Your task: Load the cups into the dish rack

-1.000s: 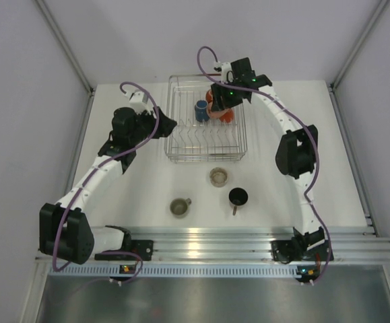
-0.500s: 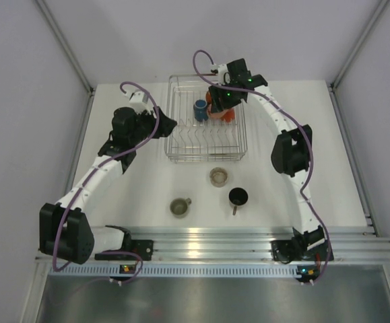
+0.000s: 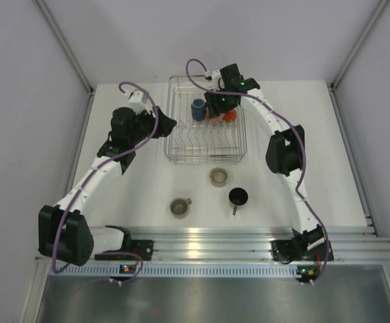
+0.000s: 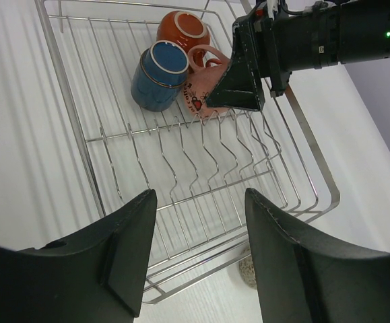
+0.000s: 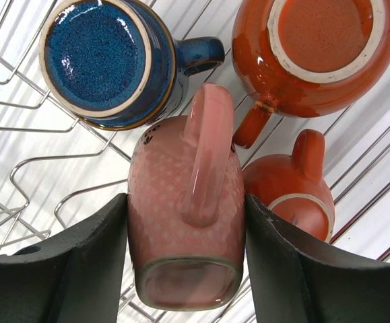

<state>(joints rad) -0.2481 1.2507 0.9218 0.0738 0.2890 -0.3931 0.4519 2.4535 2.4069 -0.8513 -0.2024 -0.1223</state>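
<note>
pink cup point(image 5: 184, 202): dotted, perhaps touching dish rack point(image 3: 195, 145) | right hand point(image 5: 184, 208) clamps it | left hand point(image 4: 198, 195) spread, empty

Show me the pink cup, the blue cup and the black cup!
pink cup point(image 5: 203, 158), right wrist view, on its handle.
blue cup point(image 5: 106, 59), right wrist view, on its round speckled end.
black cup point(image 3: 238, 196), top view, on its dark inside.

Left arm extends forward, left gripper point(image 4: 198, 202) spread wide. Right arm arcs far forward, right gripper point(image 5: 186, 225) clamping the pink cup point(image 5: 181, 175) between 2 fingers.
</note>
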